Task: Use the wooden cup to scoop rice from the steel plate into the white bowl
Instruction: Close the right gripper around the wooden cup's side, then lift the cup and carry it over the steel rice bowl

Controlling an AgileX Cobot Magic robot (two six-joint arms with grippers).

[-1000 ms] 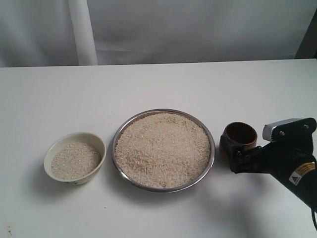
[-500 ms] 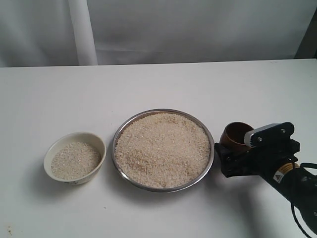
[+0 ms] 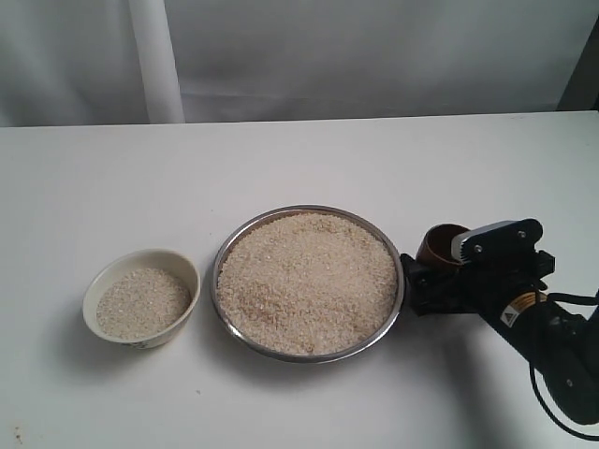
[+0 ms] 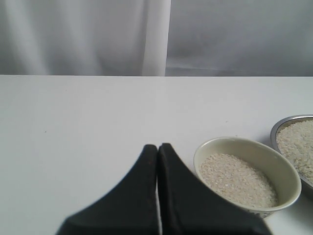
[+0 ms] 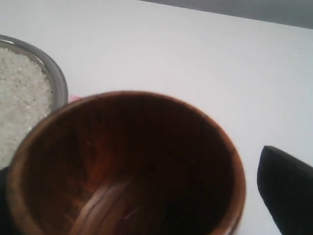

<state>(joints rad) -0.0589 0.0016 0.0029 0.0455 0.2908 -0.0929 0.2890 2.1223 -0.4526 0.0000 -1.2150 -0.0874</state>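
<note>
The right gripper [image 3: 423,282] stands spread wide around the wooden cup [image 3: 438,245], clasping nothing, with one finger [image 5: 288,191] clear of the rim. The cup sits upright and empty just beside the steel plate [image 3: 309,358], which is heaped with rice [image 3: 309,281]. The part-filled white bowl [image 3: 140,259] is on the plate's other side. All rest on a white table [image 3: 281,159] before a pale curtain [image 3: 374,56]. The right arm lies low, and the left gripper [image 4: 157,149] is pinched together near the bowl.

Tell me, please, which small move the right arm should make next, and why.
Probably close the right tool on the wooden cup. Its fingers stand open at the cup's sides, one with a clear gap. The cup is upright and empty beside the steel plate, so nothing can be scooped until it is gripped.
</note>
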